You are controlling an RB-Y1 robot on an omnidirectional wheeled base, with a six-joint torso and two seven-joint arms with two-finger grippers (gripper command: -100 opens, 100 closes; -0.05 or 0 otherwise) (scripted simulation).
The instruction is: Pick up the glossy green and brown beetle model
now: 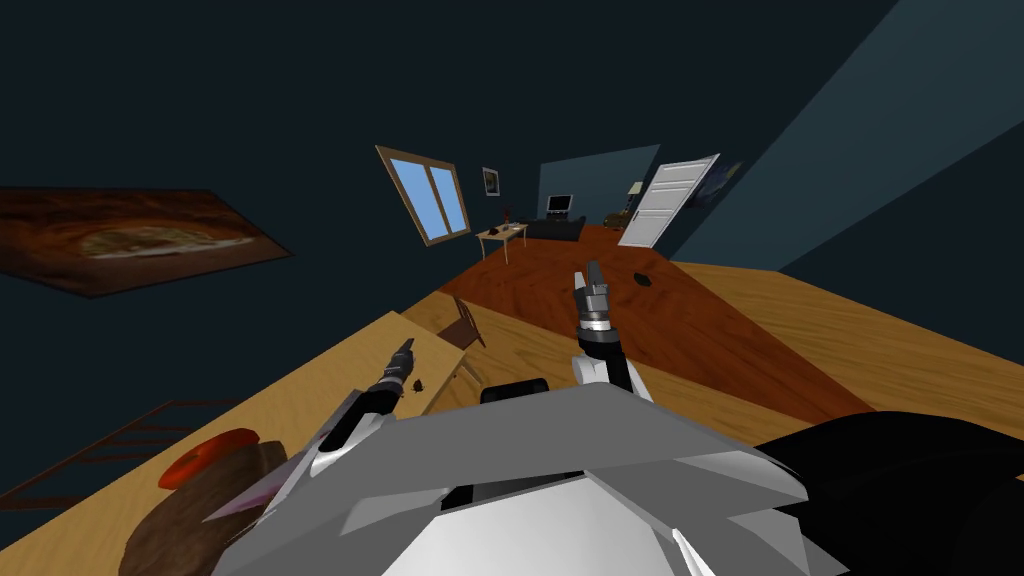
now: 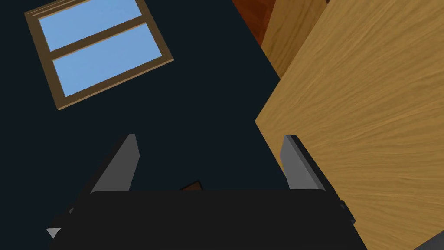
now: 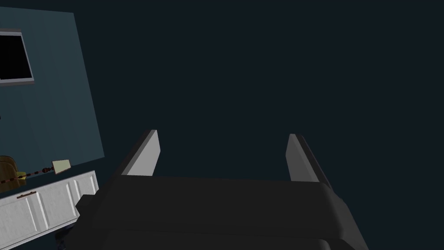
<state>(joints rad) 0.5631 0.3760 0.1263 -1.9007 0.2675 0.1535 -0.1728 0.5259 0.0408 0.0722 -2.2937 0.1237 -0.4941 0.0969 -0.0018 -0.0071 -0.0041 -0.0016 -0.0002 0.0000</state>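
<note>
Head view: a small dark thing, likely the beetle, lies on the desk, just beside the left end effector.
Left wrist view: end effector open, aimed past the desk's edge; it should tilt down over the beetle.
Right wrist view: right end effector open, empty.
</note>
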